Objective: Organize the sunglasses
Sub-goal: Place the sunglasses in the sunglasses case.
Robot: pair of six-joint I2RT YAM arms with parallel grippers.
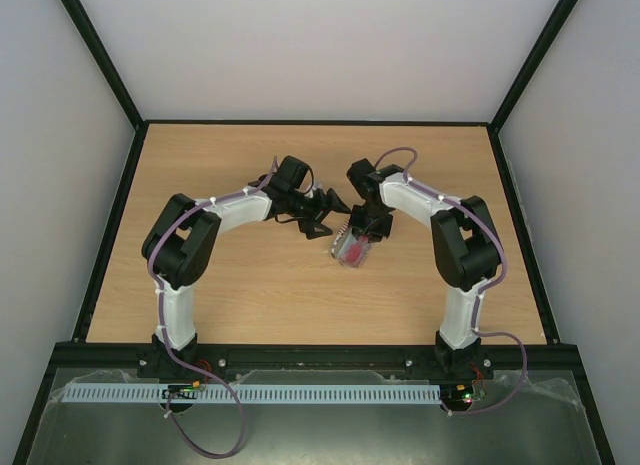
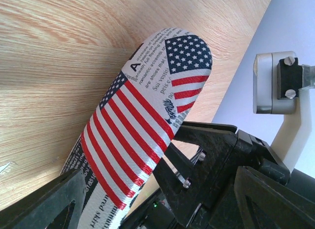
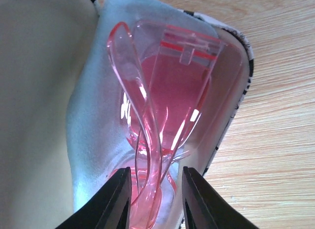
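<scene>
Lying lengthwise in flag case: sunglasses, folded | right gripper astride them, grip unclear | left gripper open beside case

**What is not seen well**

In the right wrist view, the bottom edge cuts off the near end of the sunglasses. It is unclear if the right gripper touches them. In the left wrist view, the left gripper hides the lower end of the case. From above, both things are too small for detail.
</scene>
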